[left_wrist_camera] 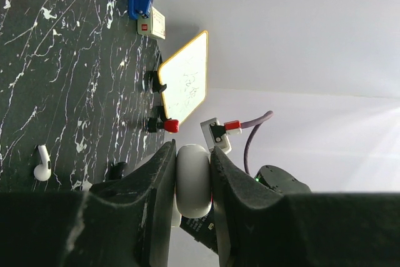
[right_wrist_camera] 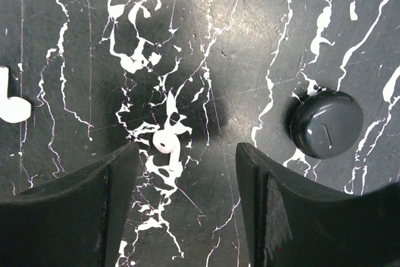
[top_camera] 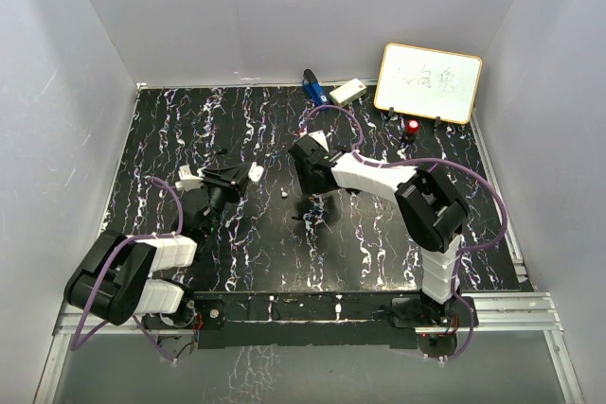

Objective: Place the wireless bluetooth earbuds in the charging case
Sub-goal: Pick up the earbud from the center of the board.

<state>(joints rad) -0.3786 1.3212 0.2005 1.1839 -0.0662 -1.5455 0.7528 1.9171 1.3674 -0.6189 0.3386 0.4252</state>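
My left gripper (top_camera: 248, 175) is shut on the round white charging case (left_wrist_camera: 192, 179) and holds it above the table; the case also shows in the top view (top_camera: 257, 173). My right gripper (right_wrist_camera: 187, 154) is open and points down at the table. One white earbud (right_wrist_camera: 167, 148) lies between its fingers, nearer the left one. A second white earbud (right_wrist_camera: 11, 105) lies at the left edge of that view. One earbud shows in the top view (top_camera: 284, 193), between the two grippers, and one in the left wrist view (left_wrist_camera: 42, 164).
A black round knob (right_wrist_camera: 326, 123) lies just right of the right gripper's right finger. At the back stand a whiteboard (top_camera: 428, 82), a cream box (top_camera: 347, 92), a blue object (top_camera: 313, 88) and a red-topped piece (top_camera: 413, 127). White walls enclose the black marbled table (top_camera: 189, 130).
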